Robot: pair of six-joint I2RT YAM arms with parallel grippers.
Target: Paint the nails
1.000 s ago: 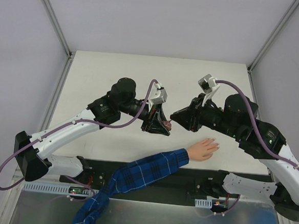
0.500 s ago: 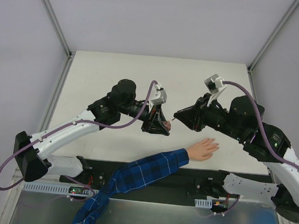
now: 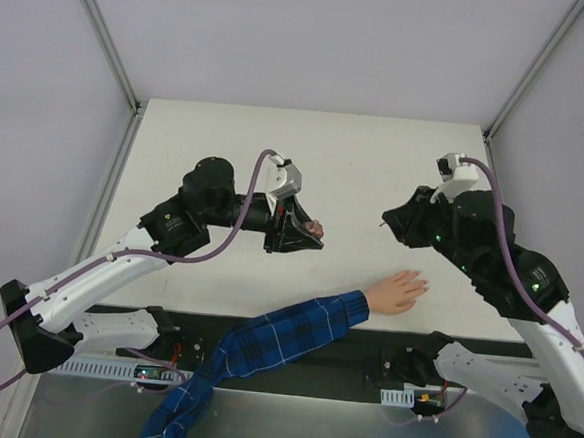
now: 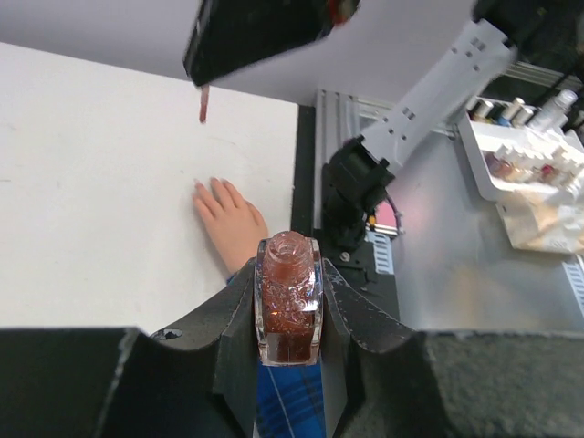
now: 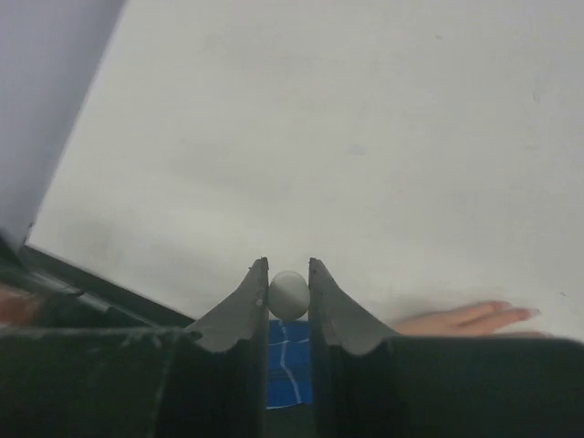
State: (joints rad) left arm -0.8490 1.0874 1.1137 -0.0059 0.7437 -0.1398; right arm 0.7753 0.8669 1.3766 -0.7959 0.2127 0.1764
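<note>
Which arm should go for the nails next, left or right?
Right, probably. The right tool holds the brush by its pale cap, high above the hand. The left tool is shut on the open bottle and has no brush.

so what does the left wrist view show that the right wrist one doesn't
Only the left wrist view: a reddish polish bottle clamped in the left fingers, a reddish brush tip hanging above the table, a tray of small bottles off the table. Only the right wrist view: a white cap pinched between the right fingers. Both: the hand lying flat, its plaid sleeve, the white table.
</note>
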